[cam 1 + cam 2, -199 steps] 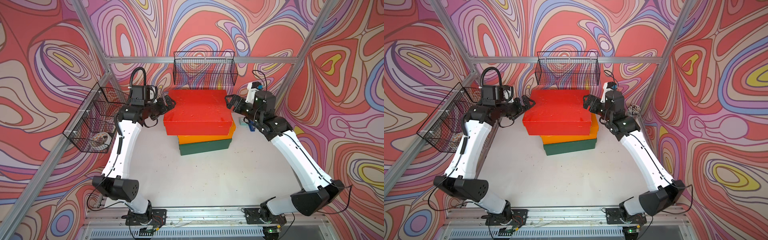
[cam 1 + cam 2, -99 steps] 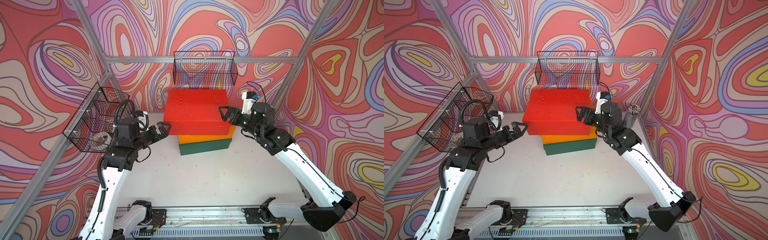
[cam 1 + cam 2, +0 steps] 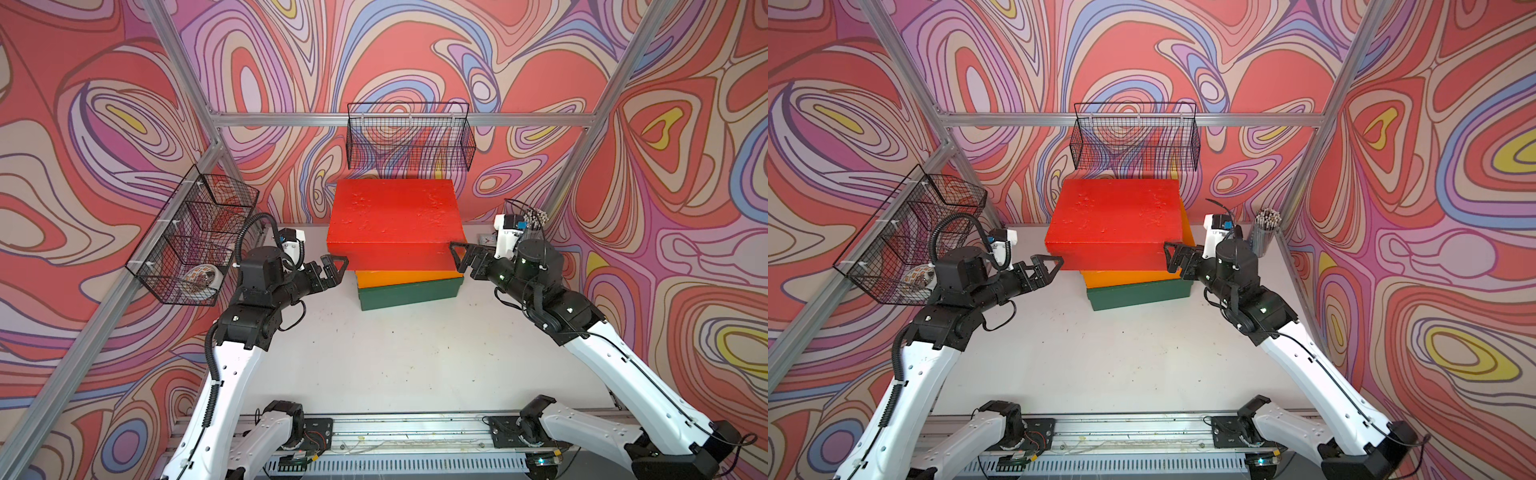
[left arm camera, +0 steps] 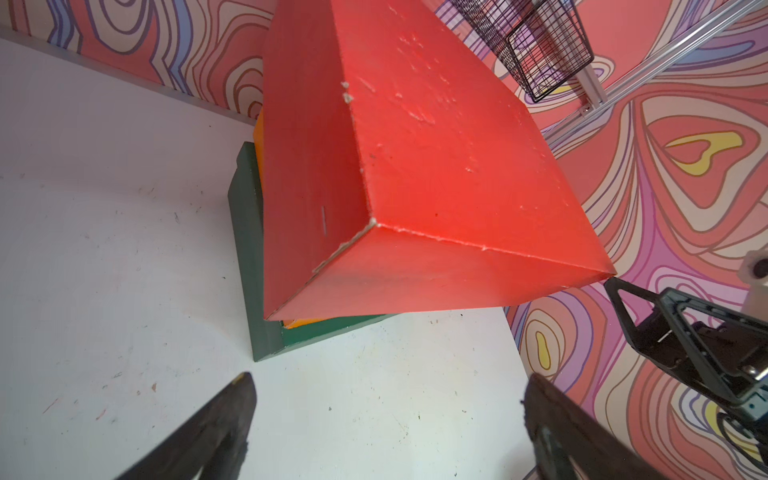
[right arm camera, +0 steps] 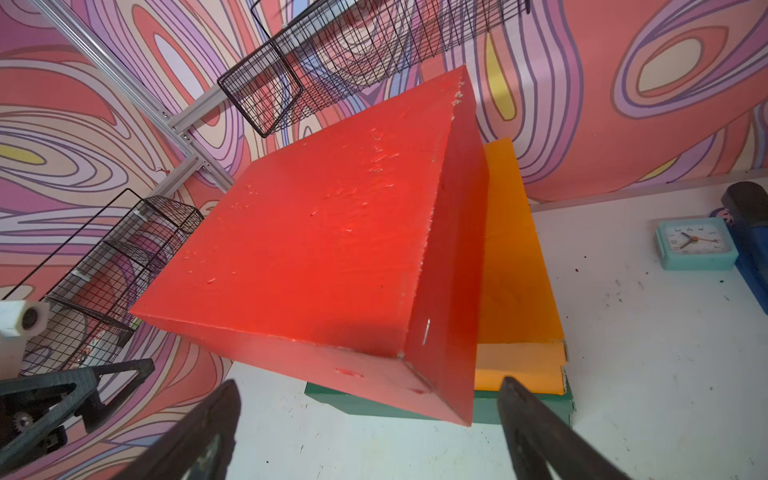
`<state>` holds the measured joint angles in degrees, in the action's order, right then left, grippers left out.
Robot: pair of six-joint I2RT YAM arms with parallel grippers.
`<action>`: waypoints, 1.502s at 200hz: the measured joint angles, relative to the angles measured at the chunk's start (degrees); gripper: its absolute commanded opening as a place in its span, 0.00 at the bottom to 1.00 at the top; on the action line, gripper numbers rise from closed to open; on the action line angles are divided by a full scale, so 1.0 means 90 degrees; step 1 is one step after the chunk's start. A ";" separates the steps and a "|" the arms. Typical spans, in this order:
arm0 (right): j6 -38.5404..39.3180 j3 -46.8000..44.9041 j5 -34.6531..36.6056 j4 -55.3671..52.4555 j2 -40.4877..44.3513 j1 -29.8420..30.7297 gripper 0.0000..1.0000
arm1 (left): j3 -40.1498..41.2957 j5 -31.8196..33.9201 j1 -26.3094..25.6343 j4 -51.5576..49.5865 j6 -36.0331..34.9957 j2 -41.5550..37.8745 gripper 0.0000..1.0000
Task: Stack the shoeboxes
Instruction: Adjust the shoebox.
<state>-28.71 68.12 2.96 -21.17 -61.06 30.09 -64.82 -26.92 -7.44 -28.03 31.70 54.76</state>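
The three shoeboxes stand in one pile near the back wall. The green box (image 3: 409,293) is lowest, the orange box (image 3: 407,277) lies on it, and the red box (image 3: 392,216) is on top, shifted left and overhanging. My left gripper (image 3: 332,268) hovers open just off the red box's front left corner. My right gripper (image 3: 459,253) hangs open at its front right corner. In the left wrist view the gripper (image 4: 390,380) has only bare table between its fingers. In the right wrist view the gripper (image 5: 370,384) holds nothing, and the red box's (image 5: 316,249) corner lies just beyond it.
A black wire basket (image 3: 409,137) hangs on the back wall above the pile. Another wire basket (image 3: 195,241) on the left wall holds a roll (image 3: 199,278). A small teal clock (image 5: 694,243) and a cup of sticks (image 3: 1264,232) stand at the back right of the white table (image 3: 395,365).
Both grippers have drawn back from the red box's ends toward the front, and the left arm has dropped lower. The red box stays on the pile.
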 measured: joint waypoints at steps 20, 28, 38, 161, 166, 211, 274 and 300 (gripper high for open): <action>0.0017 0.0012 0.0080 -0.0027 -0.0257 0.0000 0.95 | 0.0002 -0.0044 0.0000 0.0175 -0.0007 0.0114 1.00; 0.0017 0.0019 0.0102 -0.0036 -0.0376 0.0000 0.95 | 0.0007 -0.0061 0.0000 0.0221 -0.0010 0.0170 1.00; 0.0017 0.0032 0.0151 -0.0073 -0.0554 0.0000 0.95 | 0.0015 -0.0075 0.0000 0.0267 -0.0010 0.0238 1.00; -0.0243 0.0481 0.0624 -0.0515 -0.1277 -0.0316 0.94 | 0.0155 -0.0821 0.0000 0.1030 0.0010 0.0639 1.00; -0.0253 0.0491 0.0622 -0.0520 -0.1294 -0.0338 0.94 | 0.0160 -0.0835 0.0000 0.1052 0.0022 0.0641 1.00; -0.0296 0.0551 0.0563 -0.0610 -0.1401 -0.0476 0.94 | 0.0165 -0.0962 0.0000 0.1379 0.0136 0.0942 1.00; -0.0325 0.0629 0.0498 -0.0682 -0.1491 -0.0622 0.93 | 0.0165 -0.1008 0.0000 0.1387 0.0165 0.1073 1.00; -0.0323 0.0648 0.0503 -0.0719 -0.1467 -0.0639 0.94 | 0.0129 -0.0967 0.0000 0.1377 0.0160 0.0945 1.00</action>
<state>-31.62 73.95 7.49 -27.64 -74.26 24.34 -63.66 -35.62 -7.44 -15.64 33.15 63.26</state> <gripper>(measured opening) 0.936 0.998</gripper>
